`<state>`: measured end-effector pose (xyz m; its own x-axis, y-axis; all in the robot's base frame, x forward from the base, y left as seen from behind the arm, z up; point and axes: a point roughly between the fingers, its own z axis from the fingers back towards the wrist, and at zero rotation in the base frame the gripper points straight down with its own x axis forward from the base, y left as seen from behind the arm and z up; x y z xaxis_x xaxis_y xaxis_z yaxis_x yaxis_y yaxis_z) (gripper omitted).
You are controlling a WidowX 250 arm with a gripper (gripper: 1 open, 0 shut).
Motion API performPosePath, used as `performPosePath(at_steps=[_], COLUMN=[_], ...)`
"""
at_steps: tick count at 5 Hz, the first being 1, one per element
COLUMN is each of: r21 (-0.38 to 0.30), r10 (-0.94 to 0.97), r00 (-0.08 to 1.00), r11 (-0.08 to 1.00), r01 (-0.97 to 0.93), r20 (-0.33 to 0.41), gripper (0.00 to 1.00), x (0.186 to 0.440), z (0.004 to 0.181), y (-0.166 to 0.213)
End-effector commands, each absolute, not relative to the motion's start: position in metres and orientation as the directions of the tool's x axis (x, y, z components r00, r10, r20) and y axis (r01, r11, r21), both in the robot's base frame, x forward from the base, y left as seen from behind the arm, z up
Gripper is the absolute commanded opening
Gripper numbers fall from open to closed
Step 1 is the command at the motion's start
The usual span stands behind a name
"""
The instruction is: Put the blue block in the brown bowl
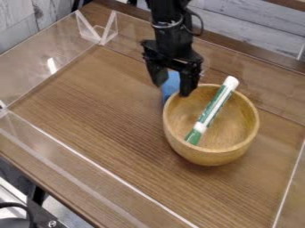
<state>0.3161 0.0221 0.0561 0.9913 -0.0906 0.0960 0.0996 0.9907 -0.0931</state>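
The blue block (pixel 170 85) stands on the wooden table just left of the brown bowl (pixel 212 143), close to its rim. My gripper (pixel 173 87) points straight down over the block, open, with one black finger on each side of it. I cannot tell whether the fingers touch the block. Much of the block shows between the fingers. Inside the bowl lies a white-and-green tube (pixel 213 110), leaning on the far rim.
Clear acrylic walls (pixel 42 53) ring the wooden table (pixel 95 116). A clear plastic stand (pixel 95 27) sits at the back left. The table's front edge runs along the lower left.
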Motion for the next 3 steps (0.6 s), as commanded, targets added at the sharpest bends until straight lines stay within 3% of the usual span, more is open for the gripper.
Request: performPosePath(at_steps=[1, 3], r21=[-0.083, -0.088], r10=[-0.099, -0.100], r00=[0.984, 0.983], r11=[0.990, 0.990], r01=[0.112, 0.114], r20=[0.148, 0.152], gripper=[1.00, 1.00], x=[0.3237, 0.3226], z=[0.0650, 0.0610], y=[0.0199, 0.0144])
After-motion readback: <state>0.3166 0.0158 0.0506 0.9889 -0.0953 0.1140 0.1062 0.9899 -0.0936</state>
